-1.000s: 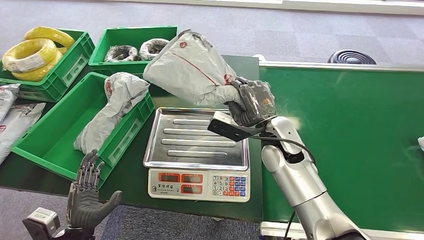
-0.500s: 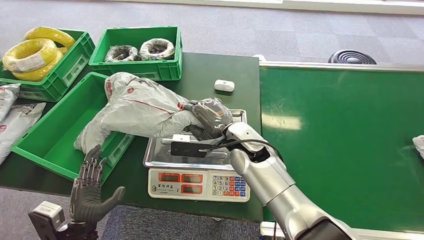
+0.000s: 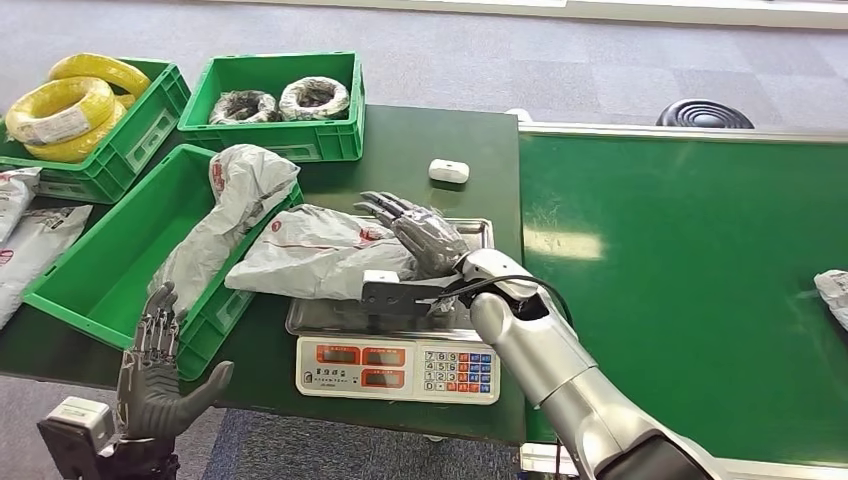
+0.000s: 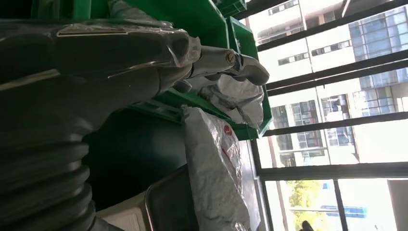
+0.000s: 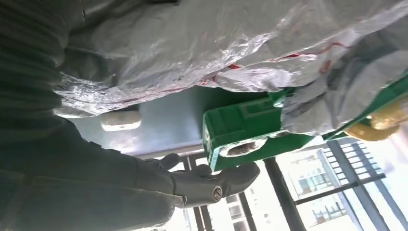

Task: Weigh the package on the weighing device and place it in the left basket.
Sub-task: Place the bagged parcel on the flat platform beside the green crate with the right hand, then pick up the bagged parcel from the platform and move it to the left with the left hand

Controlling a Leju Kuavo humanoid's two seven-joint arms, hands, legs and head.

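A grey plastic package [image 3: 310,255] with red print lies on the left part of the steel scale tray [image 3: 474,230], and its left end overhangs toward the big green left basket [image 3: 90,260]. My right hand [image 3: 420,232] hovers at the package's right end with its fingers spread, gripping nothing. In the right wrist view the package [image 5: 202,43] fills the space just past that hand [image 5: 207,185]. A second grey package [image 3: 225,205] leans over the basket's right wall. My left hand [image 3: 160,375] is raised below the table's front edge, open and holding nothing. It sees the package [image 4: 216,173] edge-on.
The scale's keypad and displays [image 3: 400,368] face me. Two green crates stand at the back, one with yellow coils [image 3: 70,105] and one with dark coils [image 3: 275,100]. A small white box [image 3: 448,171] lies behind the scale. A green conveyor [image 3: 690,270] runs on the right.
My right arm brought the package left and a little down onto the scale tray. The hand then opened and let it go.
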